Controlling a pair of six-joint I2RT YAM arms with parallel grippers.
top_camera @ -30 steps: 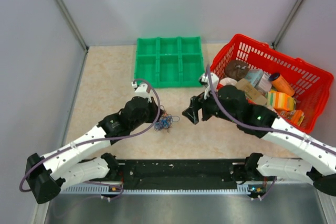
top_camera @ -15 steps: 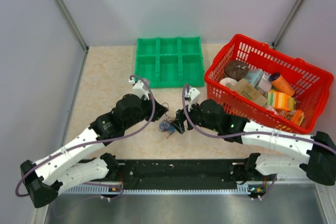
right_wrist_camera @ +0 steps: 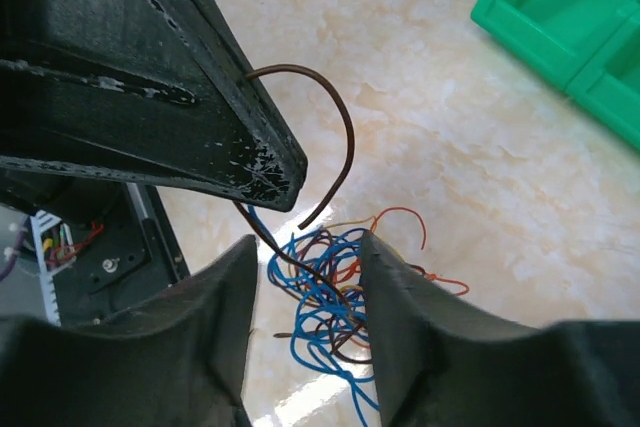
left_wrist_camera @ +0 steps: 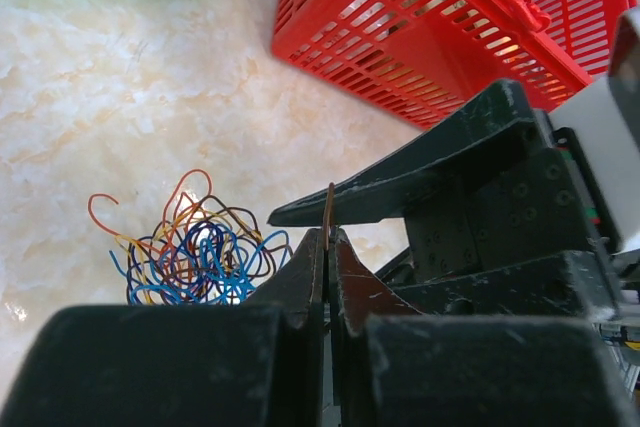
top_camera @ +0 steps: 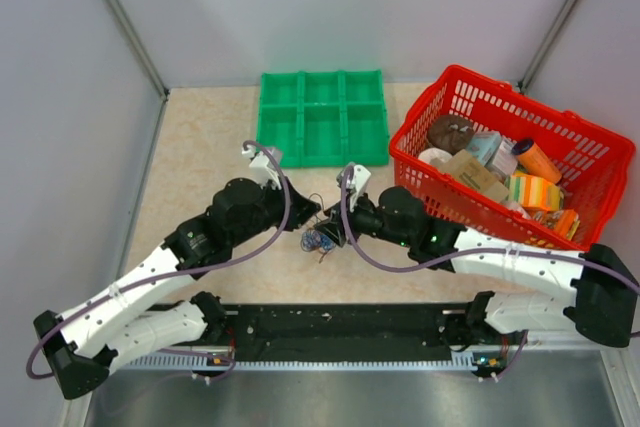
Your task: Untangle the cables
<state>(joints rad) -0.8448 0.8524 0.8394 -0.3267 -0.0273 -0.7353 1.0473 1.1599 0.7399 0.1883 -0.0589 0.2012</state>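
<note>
Left tool clamped on one brown strand that arcs from its tips down into the cables. Right tool has its jaws partly spread, straddling the clump, nothing visibly gripped. Clump hangs above the counter just below both tools' tips: a loose knot of thin blue, orange, red and dark loops.

Overhead view and both close wrist views share the cables.

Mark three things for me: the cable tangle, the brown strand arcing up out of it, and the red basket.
cable tangle (left_wrist_camera: 200, 250), left wrist view, on the blue loops at its middle.
brown strand (right_wrist_camera: 348, 142), right wrist view, on the outer bend of its arc.
red basket (left_wrist_camera: 400, 37), left wrist view, on its slatted side wall.
</note>
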